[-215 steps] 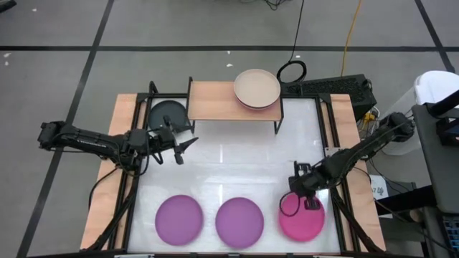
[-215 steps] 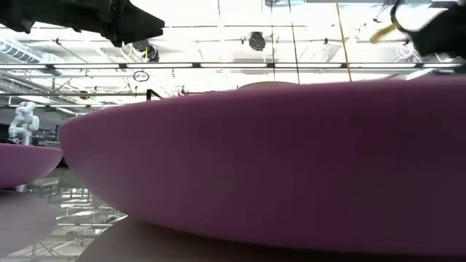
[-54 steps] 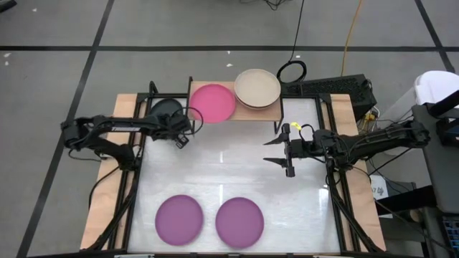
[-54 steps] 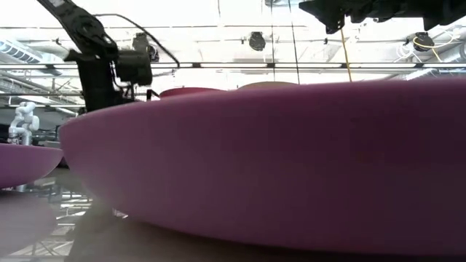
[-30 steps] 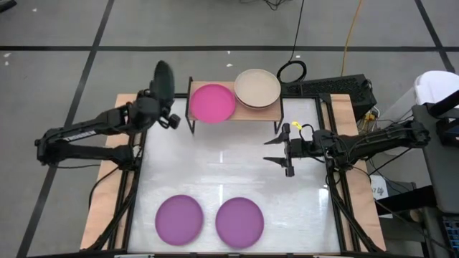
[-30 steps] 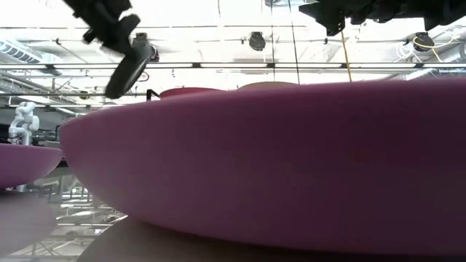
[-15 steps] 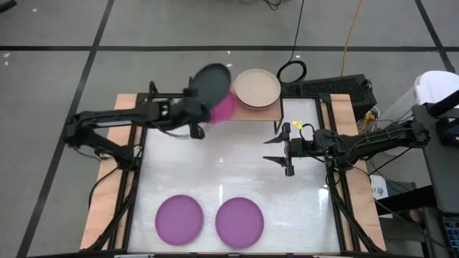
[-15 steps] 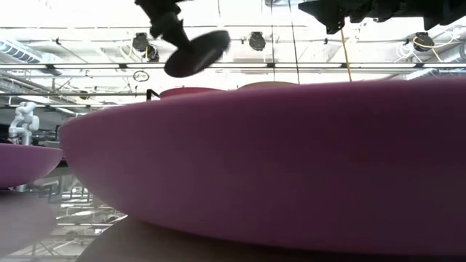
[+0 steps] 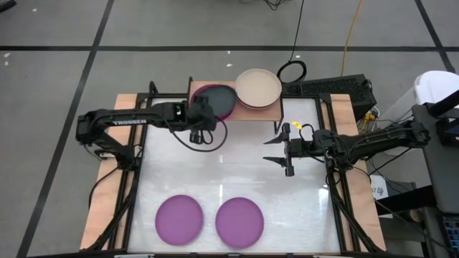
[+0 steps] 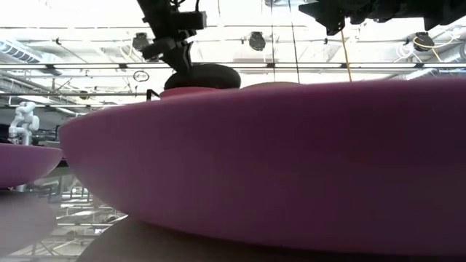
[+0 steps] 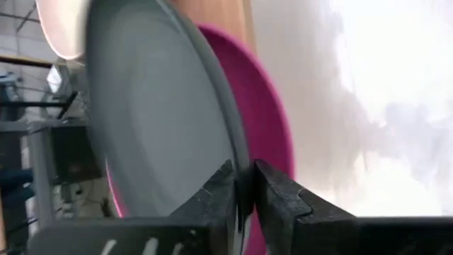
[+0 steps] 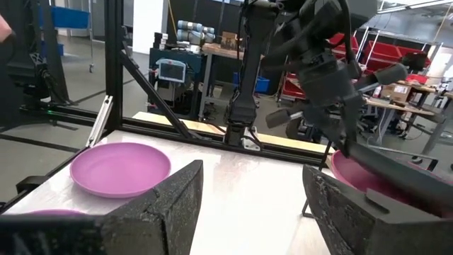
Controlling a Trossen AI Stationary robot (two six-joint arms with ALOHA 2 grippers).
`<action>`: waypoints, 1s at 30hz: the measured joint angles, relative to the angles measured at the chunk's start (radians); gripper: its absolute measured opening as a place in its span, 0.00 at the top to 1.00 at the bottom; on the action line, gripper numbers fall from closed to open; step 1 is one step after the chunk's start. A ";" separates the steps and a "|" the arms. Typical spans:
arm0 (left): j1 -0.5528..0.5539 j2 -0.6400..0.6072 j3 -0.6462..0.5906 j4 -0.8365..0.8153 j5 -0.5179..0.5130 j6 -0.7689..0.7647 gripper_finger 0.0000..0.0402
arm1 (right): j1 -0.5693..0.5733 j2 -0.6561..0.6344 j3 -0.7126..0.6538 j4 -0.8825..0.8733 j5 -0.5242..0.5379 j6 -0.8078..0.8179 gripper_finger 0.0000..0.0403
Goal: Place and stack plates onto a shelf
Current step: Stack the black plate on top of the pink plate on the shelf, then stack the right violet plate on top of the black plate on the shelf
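A white tabletop (image 9: 237, 172) with wooden side edges stands on a grey floor (image 9: 57, 79) crossed by dark lines. Beyond its far edge lie a coiled black cable (image 9: 292, 71) and a yellow cable (image 9: 349, 32). A white robot figure (image 10: 22, 121) stands far back in the room

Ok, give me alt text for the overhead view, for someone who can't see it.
The left gripper holds a black plate over a pink plate on the wooden shelf, beside a beige plate. The right gripper waits open above the table, and two purple plates lie near its front edge.
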 joint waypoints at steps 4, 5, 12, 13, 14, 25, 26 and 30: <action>-0.003 -0.004 0.015 -0.003 0.013 -0.015 0.82 | 0.000 0.000 0.000 0.000 0.000 0.000 0.45; -0.003 -0.003 0.020 -0.010 0.013 -0.023 0.80 | 0.000 0.000 0.000 0.000 0.000 0.000 0.45; -0.002 -0.003 0.064 -0.060 0.013 -0.085 0.63 | 0.000 0.000 0.000 -0.001 0.000 0.008 0.45; -0.002 -0.003 0.076 -0.082 0.013 -0.100 0.61 | 0.000 0.000 0.000 -0.004 0.000 0.008 0.45; -0.002 -0.003 0.090 -0.106 0.013 -0.118 0.58 | 0.000 0.000 0.000 -0.008 0.000 0.008 0.45; -0.094 -0.090 0.241 -0.134 0.014 -0.354 0.49 | 0.000 0.000 0.000 -0.043 -0.001 0.045 0.45; -0.111 -0.110 0.227 -0.116 0.013 -0.369 0.49 | 0.000 0.000 0.000 -0.049 -0.001 0.050 0.45; -0.180 -0.211 0.126 0.027 0.008 -0.407 0.49 | 0.002 0.000 0.000 -0.082 -0.001 0.064 0.45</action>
